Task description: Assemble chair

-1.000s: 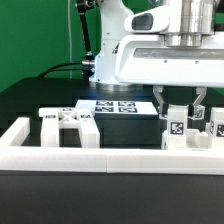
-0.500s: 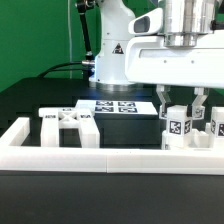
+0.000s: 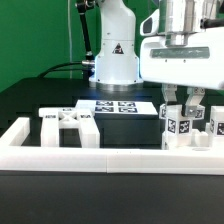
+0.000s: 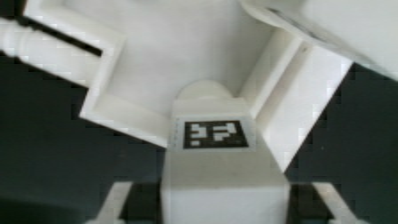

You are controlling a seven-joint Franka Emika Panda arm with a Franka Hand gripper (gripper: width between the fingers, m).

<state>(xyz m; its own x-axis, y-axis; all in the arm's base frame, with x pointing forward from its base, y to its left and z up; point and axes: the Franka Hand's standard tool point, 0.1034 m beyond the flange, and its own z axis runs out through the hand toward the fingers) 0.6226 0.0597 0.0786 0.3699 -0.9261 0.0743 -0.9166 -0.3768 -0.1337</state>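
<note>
Both jaws downward, astride chair part

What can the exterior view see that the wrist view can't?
Only the exterior view shows the robot's base, the marker board, the long white rail in front, and the loose chair parts on the exterior view's left. Only the wrist view shows a close-up of the angled white pieces beyond the held part; I cannot tell what they are. Both show the end effector gripping one tagged chair part between its fingers.
</note>
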